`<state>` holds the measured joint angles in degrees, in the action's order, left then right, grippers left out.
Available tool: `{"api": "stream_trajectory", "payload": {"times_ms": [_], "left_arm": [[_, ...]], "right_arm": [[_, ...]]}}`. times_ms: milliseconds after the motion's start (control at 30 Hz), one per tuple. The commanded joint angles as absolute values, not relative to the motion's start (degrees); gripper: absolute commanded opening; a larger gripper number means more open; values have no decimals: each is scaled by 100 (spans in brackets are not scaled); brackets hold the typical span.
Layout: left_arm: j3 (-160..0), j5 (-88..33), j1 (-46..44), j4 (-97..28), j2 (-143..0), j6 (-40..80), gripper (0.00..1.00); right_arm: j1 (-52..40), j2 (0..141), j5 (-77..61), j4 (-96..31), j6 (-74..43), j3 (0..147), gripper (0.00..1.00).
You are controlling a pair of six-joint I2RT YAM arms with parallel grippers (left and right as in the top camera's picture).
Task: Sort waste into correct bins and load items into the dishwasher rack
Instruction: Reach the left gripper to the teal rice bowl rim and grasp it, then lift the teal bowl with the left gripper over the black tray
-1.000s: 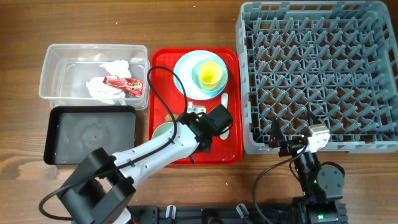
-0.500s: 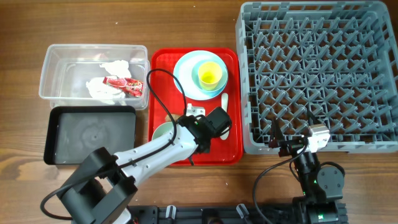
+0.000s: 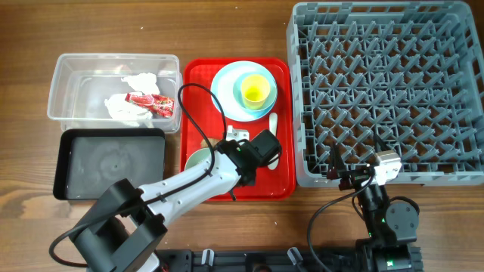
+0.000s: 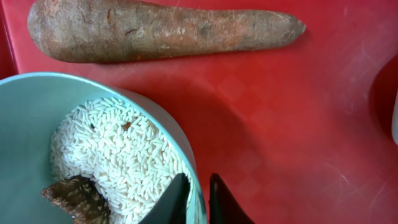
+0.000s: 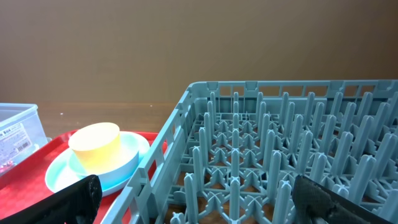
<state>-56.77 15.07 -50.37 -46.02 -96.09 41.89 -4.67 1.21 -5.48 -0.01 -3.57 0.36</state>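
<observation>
Both unmoved: left gripper pinching the mint-green bowl by its rim, right gripper agape.

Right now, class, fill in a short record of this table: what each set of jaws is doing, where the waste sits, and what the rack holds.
Left jaws: closed on the rim of the mint-green round bowl
Bowl contents: white rice grains, a dark scrap
Right jaws: open, holding nothing, by the large grey plastic peg rack
Clear plastic tub: crumpled white napkins, small red wrapper
Flat red tray: long brown sausage-like scrap
Rack load: no dishes yet
</observation>
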Motion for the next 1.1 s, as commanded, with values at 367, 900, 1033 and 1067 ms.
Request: {"api": "stream_trajectory", "payload": {"times_ms": [367, 900, 1033, 1067], "left_arm": [[-5841, 117, -4541, -4587, -9426, 3736, 4], [-5944, -2458, -1721, -4847, -8355, 2460, 4], [-5944, -2244, -1710, -4851, -8018, 2484, 4], [-5944, -2241, -1710, -4862, -7975, 2484, 4]], "right_arm": [[-443, 82, -491, 25, -314, 30, 100], [-443, 82, -491, 27, -316, 30, 100], [-443, 82, -491, 25, -311, 30, 100], [-443, 82, -491, 25, -314, 30, 100]]}}
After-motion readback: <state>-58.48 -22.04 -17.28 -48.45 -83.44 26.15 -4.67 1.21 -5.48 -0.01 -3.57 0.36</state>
